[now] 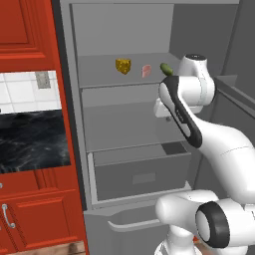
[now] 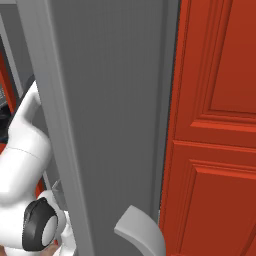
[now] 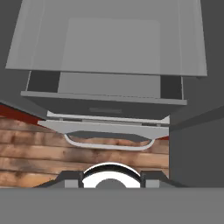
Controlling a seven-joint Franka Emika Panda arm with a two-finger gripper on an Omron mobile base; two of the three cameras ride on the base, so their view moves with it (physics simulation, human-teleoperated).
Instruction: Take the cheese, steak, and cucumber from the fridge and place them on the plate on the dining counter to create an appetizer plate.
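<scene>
The fridge (image 1: pixel 124 124) stands open in the left base view. On its upper shelf lie the yellow cheese (image 1: pixel 123 65), the pink steak (image 1: pixel 146 70) and, at the right, the dark green cucumber (image 1: pixel 166 69). My gripper (image 1: pixel 162 110) hangs below that shelf, in front of the middle compartment, partly hidden by my forearm and pointing down. In the hand view my gripper (image 3: pixel 109 178) is open with nothing between its tips, looking down on a grey shelf (image 3: pixel 109 43) and the fridge drawer (image 3: pixel 105 105). The plate and the dining counter are out of view.
The fridge door (image 2: pixel 100 125) with its curved handle (image 2: pixel 142 235) stands close on my right, beside a red cabinet front (image 2: pixel 215 125). Red cabinets with a black marbled top (image 1: pixel 30 139) flank the fridge on the left. A lower drawer handle (image 3: pixel 109 144) sits above wooden floor (image 3: pixel 35 148).
</scene>
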